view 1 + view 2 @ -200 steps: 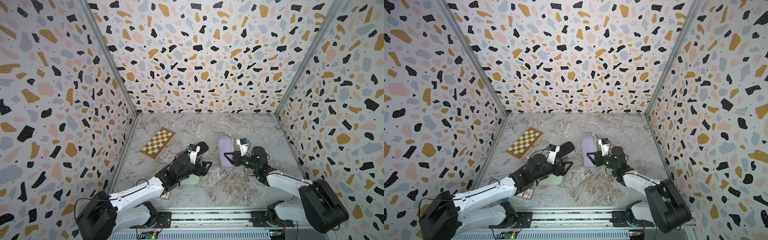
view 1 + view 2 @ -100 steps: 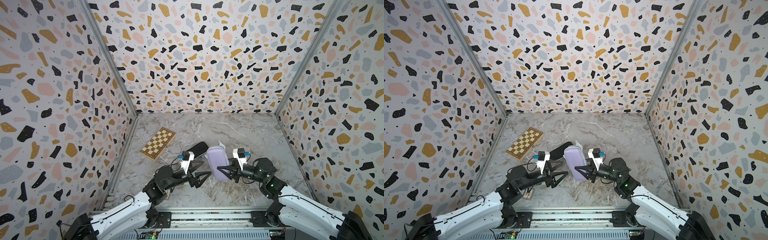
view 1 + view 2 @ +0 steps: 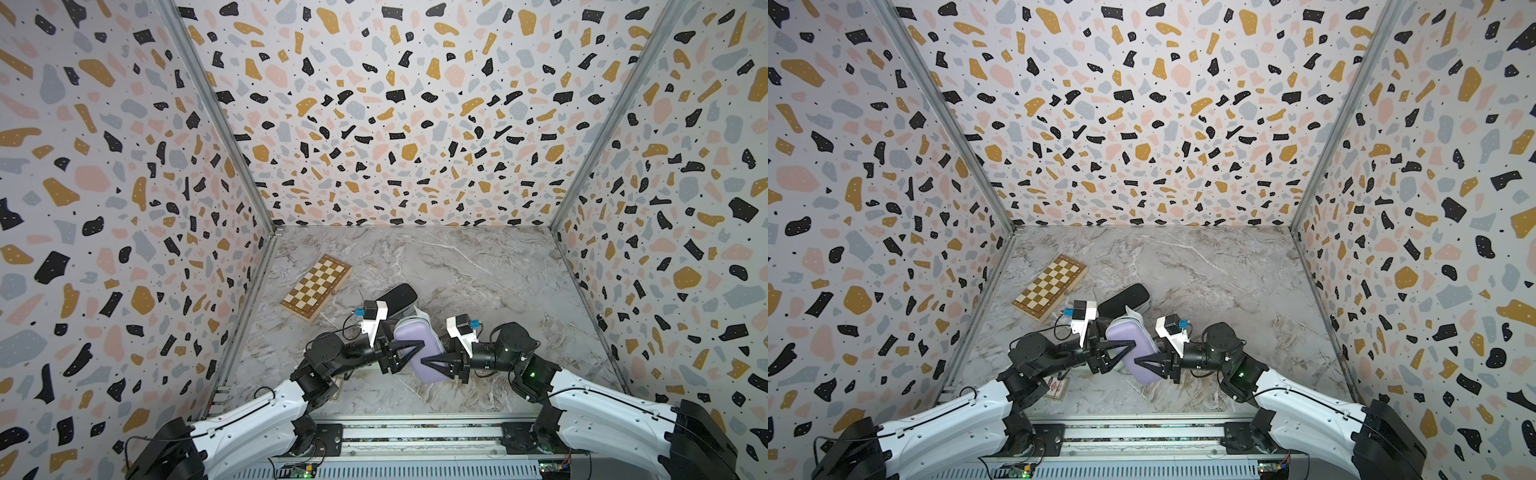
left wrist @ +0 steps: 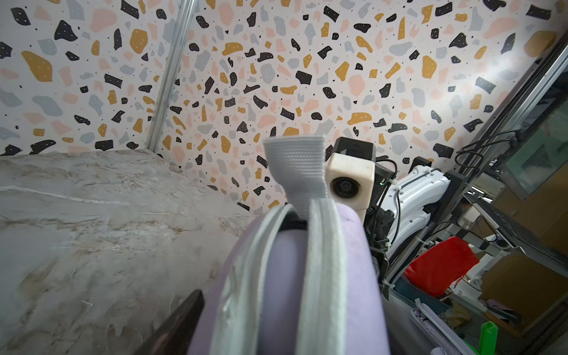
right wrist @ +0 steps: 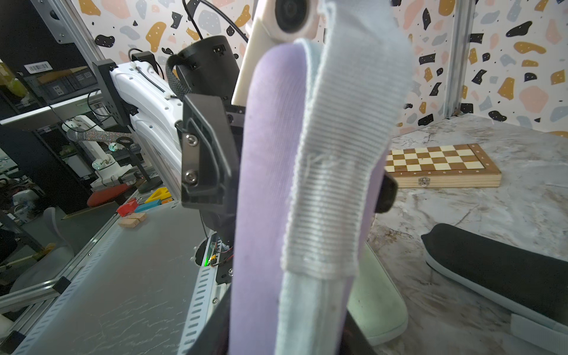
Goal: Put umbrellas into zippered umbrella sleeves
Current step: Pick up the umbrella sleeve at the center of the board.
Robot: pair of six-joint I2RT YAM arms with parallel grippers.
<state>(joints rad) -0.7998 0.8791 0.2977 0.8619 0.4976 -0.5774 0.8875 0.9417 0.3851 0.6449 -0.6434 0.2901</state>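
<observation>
The lilac sleeve (image 3: 417,347) (image 3: 1131,340) hangs lifted over the front middle of the table, held from both sides. My left gripper (image 3: 409,353) (image 3: 1121,353) (image 4: 285,332) is shut on its shells from the left. My right gripper (image 3: 432,365) (image 3: 1148,368) (image 5: 285,338) is shut on it from the right. The zip edges (image 4: 322,276) gape a little and lilac shows between them; I cannot tell whether that is an umbrella. A grey strap (image 4: 296,166) (image 5: 347,138) sticks out of the sleeve's end. No umbrella lies loose in view.
The black sleeve (image 3: 395,297) (image 3: 1123,299) (image 5: 491,270) lies just behind the grippers. The mint green sleeve (image 5: 378,301) lies under the left gripper. A wooden chessboard box (image 3: 316,286) (image 3: 1050,286) (image 5: 439,166) lies at the left. A small card (image 3: 1057,388) lies by the left arm.
Both arms drew back toward the front. The right gripper carried the lilac sleeve forward and up. The left gripper left the mint green sleeve and closed on the lilac one.
</observation>
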